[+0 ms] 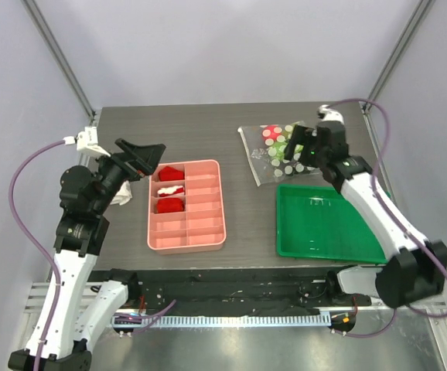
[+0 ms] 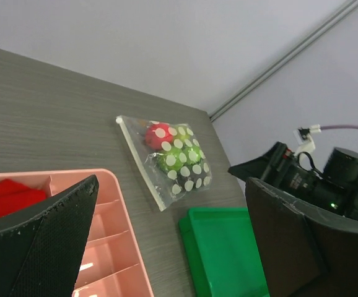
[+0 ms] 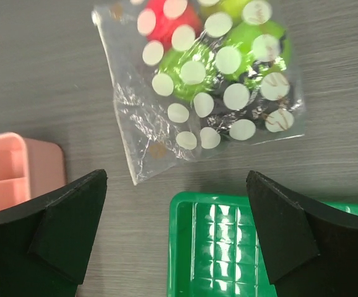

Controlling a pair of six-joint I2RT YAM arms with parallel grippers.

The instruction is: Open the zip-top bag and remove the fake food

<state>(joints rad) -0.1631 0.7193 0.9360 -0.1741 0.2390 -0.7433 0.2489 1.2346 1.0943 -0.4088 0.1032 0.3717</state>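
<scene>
Dark table (image 1: 208,124), zip-top bag (image 1: 257,152) partly hidden under right tool (image 1: 296,147)

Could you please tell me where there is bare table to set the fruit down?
The table is bare between the pink tray and the green tray, and along the far edge left of the zip-top bag. The green tray holds nothing. It is crowded far right, where the right claw hovers over the bag.
</scene>
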